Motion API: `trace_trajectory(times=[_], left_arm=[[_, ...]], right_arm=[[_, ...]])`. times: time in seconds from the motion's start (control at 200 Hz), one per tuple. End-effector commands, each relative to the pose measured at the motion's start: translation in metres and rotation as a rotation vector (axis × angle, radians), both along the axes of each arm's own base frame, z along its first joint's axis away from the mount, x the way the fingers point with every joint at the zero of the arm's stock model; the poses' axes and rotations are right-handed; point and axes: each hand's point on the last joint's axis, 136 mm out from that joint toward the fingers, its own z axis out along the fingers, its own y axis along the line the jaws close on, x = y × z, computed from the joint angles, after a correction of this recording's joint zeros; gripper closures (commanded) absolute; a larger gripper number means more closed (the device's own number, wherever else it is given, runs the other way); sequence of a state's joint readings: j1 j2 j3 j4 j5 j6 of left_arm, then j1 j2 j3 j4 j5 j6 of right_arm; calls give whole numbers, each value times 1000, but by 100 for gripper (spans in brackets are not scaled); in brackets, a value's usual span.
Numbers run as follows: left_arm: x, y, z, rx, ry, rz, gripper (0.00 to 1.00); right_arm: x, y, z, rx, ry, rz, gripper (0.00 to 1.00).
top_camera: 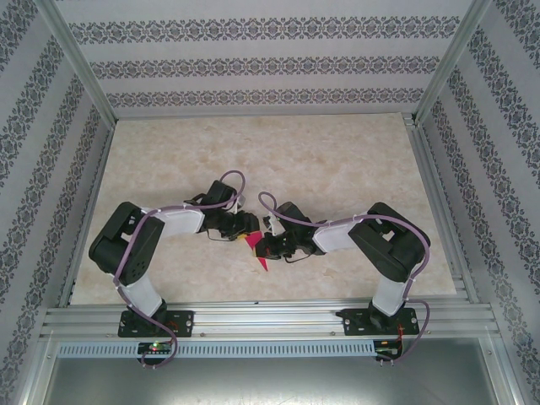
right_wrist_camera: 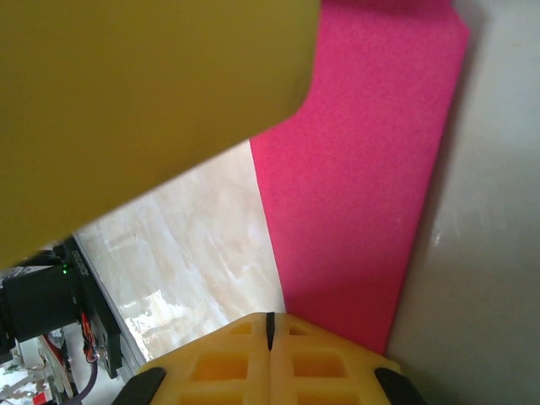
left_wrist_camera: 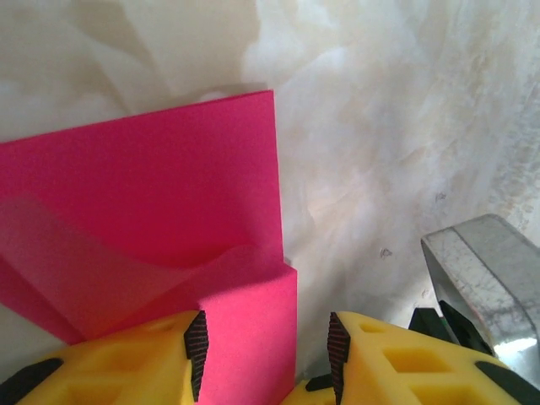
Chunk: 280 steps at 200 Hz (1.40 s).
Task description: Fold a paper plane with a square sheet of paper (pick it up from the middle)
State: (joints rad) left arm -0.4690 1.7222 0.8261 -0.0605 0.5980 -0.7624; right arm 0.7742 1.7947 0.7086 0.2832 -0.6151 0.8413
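The pink paper (left_wrist_camera: 169, 186) is part folded & lies mid table (top_camera: 354, 169), w/ one strip in the gap of the left gripper (left_wrist_camera: 266, 342), whose fingers are apart & not squeezing it. The right gripper (right_wrist_camera: 270, 333) has its fingers tight together at the paper's edge, but I can't tell if it pinches the sheet or just pushes on it. If the left one shuts crooked or the right one slips, the thin paper could crumple, rip or slide, & the fold would come out wonky.
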Motion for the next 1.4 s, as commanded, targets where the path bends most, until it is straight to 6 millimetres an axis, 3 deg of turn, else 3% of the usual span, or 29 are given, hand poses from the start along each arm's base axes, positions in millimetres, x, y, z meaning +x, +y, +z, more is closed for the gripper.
trace_trajectory(times=[0.0, 0.295, 1.029, 1.169, 1.394], left_arm=[[16, 17, -16, 73, -9, 52, 55], [25, 31, -20, 47, 36, 95, 55], [73, 79, -12, 38, 26, 197, 55], [87, 88, 3, 5, 15, 229, 54], [88, 79, 55, -64, -74, 213, 53]], right_arm=[[-22, -33, -44, -172, 109, -28, 100], [-27, -40, -50, -211, 121, -20, 100], [-31, -44, -52, -216, 133, -12, 100], [-29, -42, -51, -211, 129, -13, 100], [-17, -31, -39, -177, 106, -38, 100]])
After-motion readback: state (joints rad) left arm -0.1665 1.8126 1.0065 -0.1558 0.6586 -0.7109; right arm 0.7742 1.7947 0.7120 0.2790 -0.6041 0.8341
